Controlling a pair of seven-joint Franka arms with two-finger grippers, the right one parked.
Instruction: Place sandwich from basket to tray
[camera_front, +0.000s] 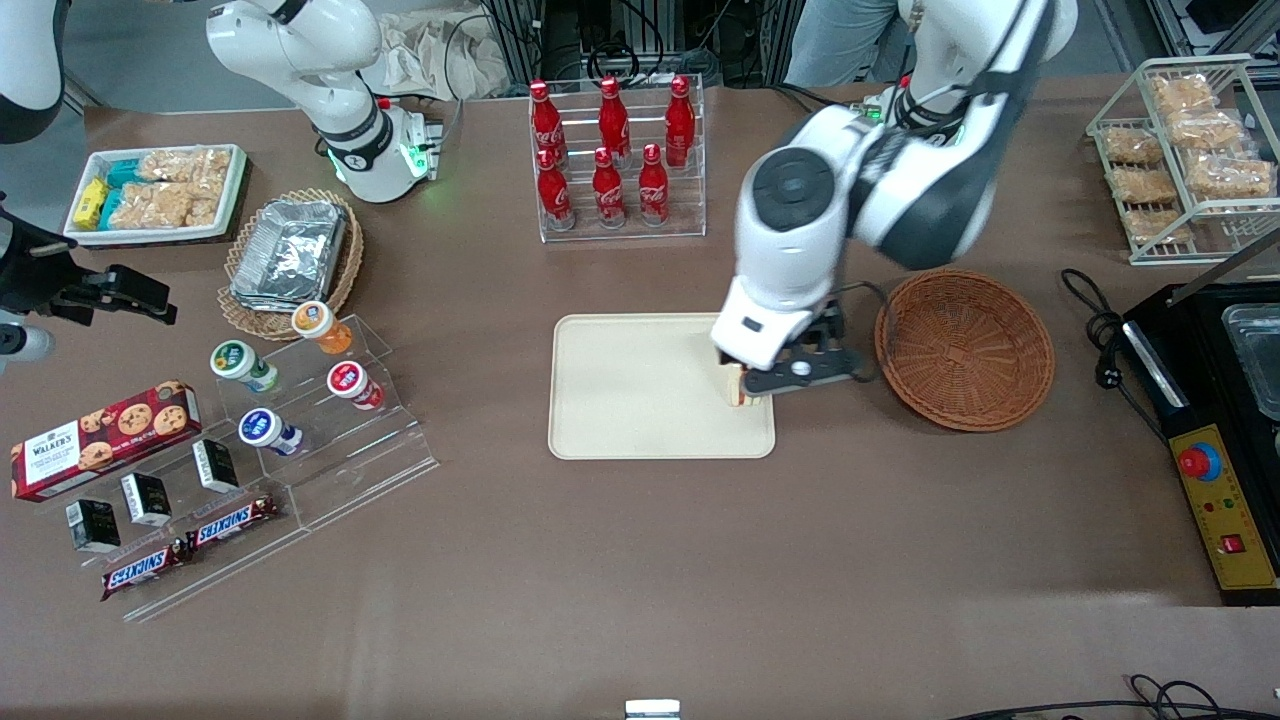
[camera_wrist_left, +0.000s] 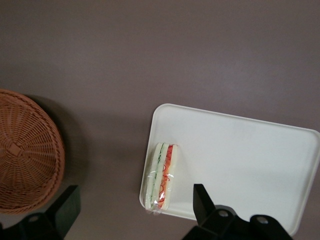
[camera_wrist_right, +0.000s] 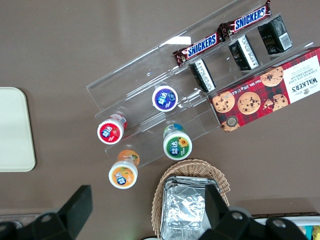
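Observation:
The sandwich (camera_wrist_left: 162, 175), wrapped in clear film with green and orange-red filling showing, rests on the cream tray (camera_wrist_left: 240, 155) along the tray edge nearest the basket. One end of it reaches the rim. In the front view the sandwich (camera_front: 737, 385) shows just under the hand. My left gripper (camera_wrist_left: 135, 192) is open and is high above the sandwich, not touching it. In the front view the gripper (camera_front: 770, 378) is over the tray (camera_front: 620, 390). The reddish-brown wicker basket (camera_front: 965, 350) stands empty beside the tray and also shows in the left wrist view (camera_wrist_left: 22, 160).
A clear rack of red cola bottles (camera_front: 612, 160) stands farther from the front camera than the tray. A black appliance with a control box (camera_front: 1215, 420) lies toward the working arm's end. A clear stepped stand with cups and snack bars (camera_front: 300, 420) and a foil-container basket (camera_front: 290, 255) lie toward the parked arm's end.

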